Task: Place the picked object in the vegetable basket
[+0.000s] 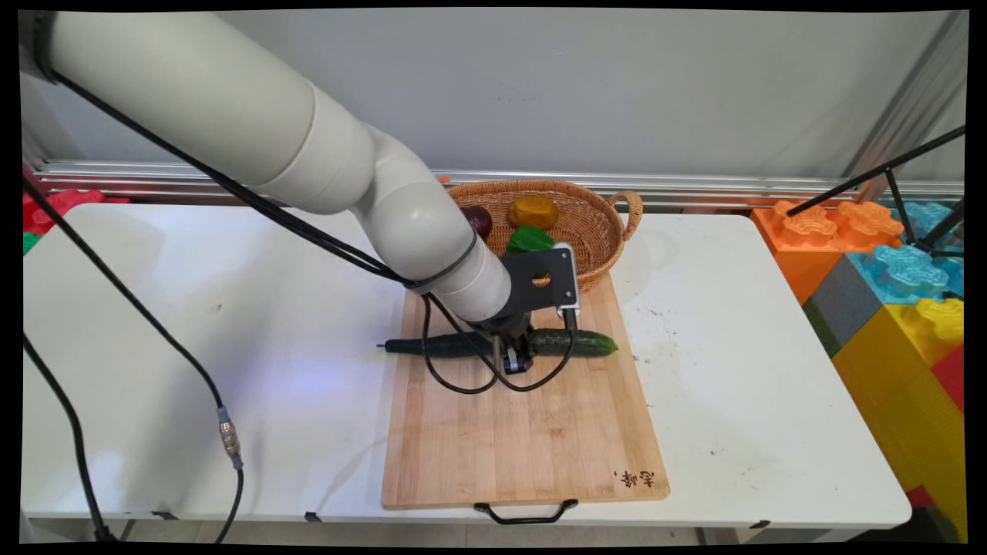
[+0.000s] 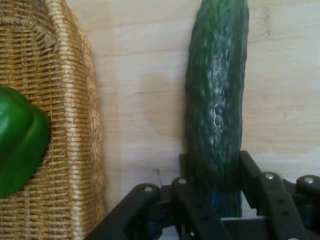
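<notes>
One cucumber [image 1: 501, 344] lies crosswise on the wooden cutting board [image 1: 524, 439], its long axis running left to right across the main view, stem end poking past the board's left edge. Directly above its middle, the black gripper [image 1: 518, 356] straddles it, fingers closed against both flanks. Just behind stands a wicker basket [image 1: 597, 223] holding a green pepper [image 1: 529, 239], with two more items.

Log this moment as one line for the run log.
gripper: shut on long dark green cucumber | cucumber on bamboo cutting board | woven wicker basket behind
</notes>
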Action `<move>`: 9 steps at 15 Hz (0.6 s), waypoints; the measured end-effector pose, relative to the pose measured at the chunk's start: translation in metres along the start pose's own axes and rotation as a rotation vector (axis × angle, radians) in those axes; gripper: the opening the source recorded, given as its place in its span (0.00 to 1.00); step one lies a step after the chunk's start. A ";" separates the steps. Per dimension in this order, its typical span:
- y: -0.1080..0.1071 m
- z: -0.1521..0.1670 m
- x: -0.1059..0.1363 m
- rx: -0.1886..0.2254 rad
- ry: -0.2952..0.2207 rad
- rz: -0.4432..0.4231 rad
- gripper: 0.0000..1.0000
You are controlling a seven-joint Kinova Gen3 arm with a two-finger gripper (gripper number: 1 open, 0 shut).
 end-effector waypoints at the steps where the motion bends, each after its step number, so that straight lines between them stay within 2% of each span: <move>1: 0.000 -0.006 0.002 -0.002 -0.001 0.002 0.00; 5: -0.002 -0.031 0.013 0.013 0.012 0.021 0.00; 9: -0.004 -0.072 0.036 0.041 0.030 0.064 0.00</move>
